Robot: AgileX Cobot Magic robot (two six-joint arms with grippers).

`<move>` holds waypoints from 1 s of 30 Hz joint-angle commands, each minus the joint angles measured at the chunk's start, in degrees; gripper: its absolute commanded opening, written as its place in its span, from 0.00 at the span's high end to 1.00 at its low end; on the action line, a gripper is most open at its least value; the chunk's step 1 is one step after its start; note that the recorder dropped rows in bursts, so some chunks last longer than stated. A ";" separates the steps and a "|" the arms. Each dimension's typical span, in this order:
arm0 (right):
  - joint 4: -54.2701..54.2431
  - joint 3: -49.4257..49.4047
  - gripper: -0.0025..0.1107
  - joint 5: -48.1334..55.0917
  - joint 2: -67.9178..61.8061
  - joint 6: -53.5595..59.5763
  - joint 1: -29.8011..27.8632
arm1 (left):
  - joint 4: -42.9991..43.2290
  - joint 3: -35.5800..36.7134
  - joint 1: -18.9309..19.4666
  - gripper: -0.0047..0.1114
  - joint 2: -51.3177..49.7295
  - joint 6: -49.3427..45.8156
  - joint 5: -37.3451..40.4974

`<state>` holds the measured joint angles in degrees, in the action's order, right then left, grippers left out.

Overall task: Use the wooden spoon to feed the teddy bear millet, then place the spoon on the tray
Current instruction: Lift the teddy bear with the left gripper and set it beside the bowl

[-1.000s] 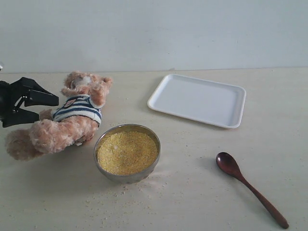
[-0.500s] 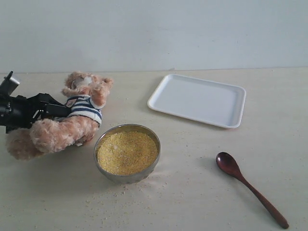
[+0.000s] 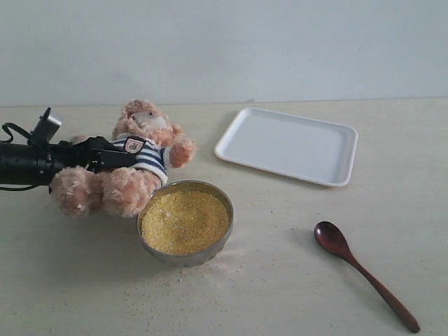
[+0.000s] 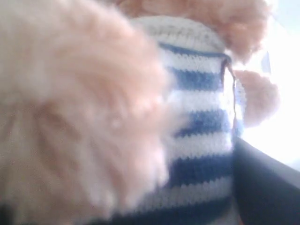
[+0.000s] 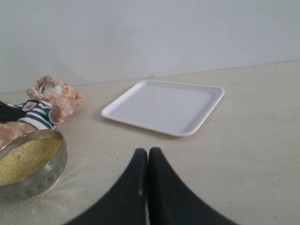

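The teddy bear (image 3: pixel 119 187) lies back just left of the steel bowl (image 3: pixel 155 250) of heaped yellow millet (image 3: pixel 185 221). My left gripper (image 3: pixel 124 158) reaches in from the left and is shut on the bear's striped torso. In the left wrist view pink fur and the striped shirt (image 4: pixel 201 122) fill the picture beside one dark finger (image 4: pixel 265 187). The wooden spoon (image 3: pixel 334 241) lies on the table at the front right, untouched. The white tray (image 3: pixel 287 145) rests at the back right. My right gripper (image 5: pixel 147 153) hangs shut and empty above the table, facing the tray (image 5: pixel 164 105); it does not show in the exterior view.
Loose grains are scattered on the table around the bowl (image 5: pixel 44 176) and in front of it. A pale wall runs along the table's far edge. The left arm's black body (image 3: pixel 28 162) lies low over the table at the left.
My left gripper moved right and closed on the bear. The bear turned a little and shifted right, nearer the bowl. Spoon, tray and bowl stayed put.
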<state>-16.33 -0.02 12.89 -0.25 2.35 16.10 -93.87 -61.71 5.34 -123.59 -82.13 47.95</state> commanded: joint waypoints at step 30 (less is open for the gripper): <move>0.35 0.02 0.98 -0.14 0.25 0.10 -0.21 | 14.41 30.29 22.01 0.92 25.41 7.16 22.01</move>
<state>-16.33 -0.02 12.89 -0.25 2.35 16.10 -80.49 -34.89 27.22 -100.79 -75.22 68.13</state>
